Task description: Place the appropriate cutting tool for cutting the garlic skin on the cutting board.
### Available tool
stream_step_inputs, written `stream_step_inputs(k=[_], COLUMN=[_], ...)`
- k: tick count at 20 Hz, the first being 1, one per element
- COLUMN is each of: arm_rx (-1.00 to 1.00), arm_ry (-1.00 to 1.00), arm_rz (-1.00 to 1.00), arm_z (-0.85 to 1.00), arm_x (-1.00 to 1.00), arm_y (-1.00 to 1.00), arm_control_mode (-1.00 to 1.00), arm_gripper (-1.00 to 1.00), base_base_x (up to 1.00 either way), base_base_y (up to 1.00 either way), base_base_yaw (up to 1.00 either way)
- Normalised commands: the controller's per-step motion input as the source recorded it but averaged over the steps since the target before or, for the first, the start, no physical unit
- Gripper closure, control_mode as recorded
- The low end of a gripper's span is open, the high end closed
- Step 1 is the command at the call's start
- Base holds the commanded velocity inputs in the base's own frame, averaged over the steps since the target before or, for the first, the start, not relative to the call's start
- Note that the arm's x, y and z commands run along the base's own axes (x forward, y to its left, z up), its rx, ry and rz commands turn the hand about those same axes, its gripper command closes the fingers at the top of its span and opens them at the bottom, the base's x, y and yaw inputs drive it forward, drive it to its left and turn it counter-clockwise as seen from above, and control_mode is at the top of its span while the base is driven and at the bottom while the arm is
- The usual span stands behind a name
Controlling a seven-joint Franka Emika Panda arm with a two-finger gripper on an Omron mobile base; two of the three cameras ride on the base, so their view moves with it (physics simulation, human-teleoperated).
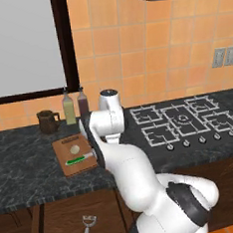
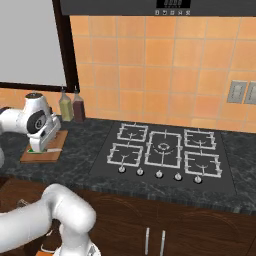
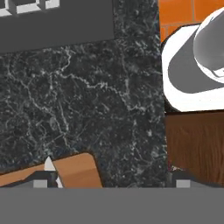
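While the fingertips (image 3: 46,183) barely rise at the bottom of the hand view, they stand far apart with nothing between them, so I judge the gripper (image 3: 109,183) unclenched and empty. Between them lies dark counter (image 3: 96,109), with a corner of the board (image 3: 76,173) and the pale blade tip (image 3: 49,165) just beside the left finger.

In the left base view the knife (image 1: 78,160) lies flat on the board's near edge, green handle along it, and the garlic (image 1: 74,150) sits just beyond it, apart from the blade. The gripper hangs close at the board's right side. A mug (image 1: 48,120) and two bottles (image 1: 74,106) stand behind; a grey forked tool (image 1: 87,228) lies below the counter.

Judgement: placement looks complete. The step is to clear away. Lift straight up before swinging, keeping fingers off the handle, lest the knife be dragged off the edge.
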Motion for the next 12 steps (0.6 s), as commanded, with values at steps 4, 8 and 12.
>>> stream_step_inputs(k=[4,8,12], arm_rx=[0.05,0.04,0.06], arm_ry=[-0.38,-0.36,-0.27], arm_rz=[0.0,0.0,0.0], arm_z=[0.29,0.4,0.52], arm_x=[-0.74,-0.75,-0.67], arm_y=[-1.0,-1.0,-0.99], arm_control_mode=[-1.0,-1.0,-1.0], arm_gripper=[-1.0,-1.0,-1.0], base_base_x=[0.0,0.0,0.0], base_base_y=[0.0,0.0,0.0], base_base_yaw=[0.0,0.0,0.0])
